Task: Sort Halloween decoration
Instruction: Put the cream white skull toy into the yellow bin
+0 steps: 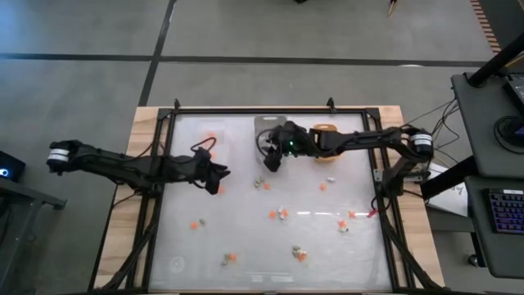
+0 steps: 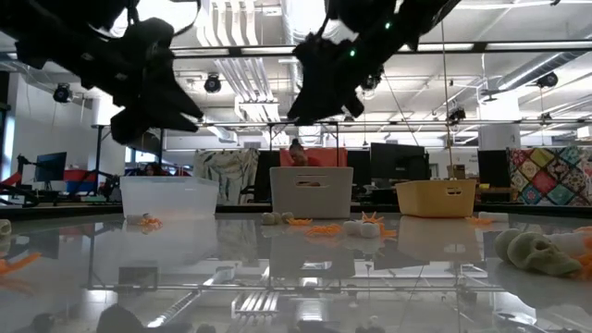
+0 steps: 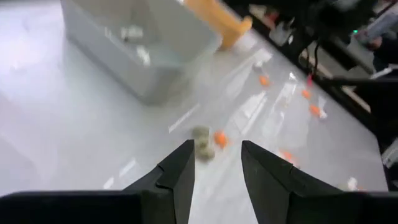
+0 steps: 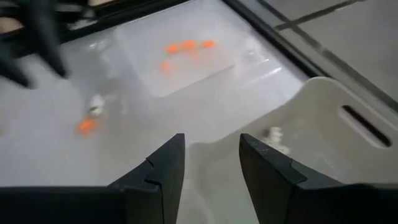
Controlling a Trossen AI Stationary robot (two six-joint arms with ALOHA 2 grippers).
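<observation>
Small Halloween decorations, orange, white and tan, lie scattered on the pale table; one pair lies near the middle. My left gripper hangs open over the table's left middle, above a grey-tan trinket and an orange one, touching neither. My right gripper hovers open at the near rim of the grey tray, with nothing between its fingers. A white trinket lies inside that tray. The clear tray holds a few orange trinkets.
Three trays stand in a row at the far edge: clear, grey, orange-yellow. More trinkets lie toward the near edge and right. A skull-shaped one sits close to the low camera. A black frame borders the table.
</observation>
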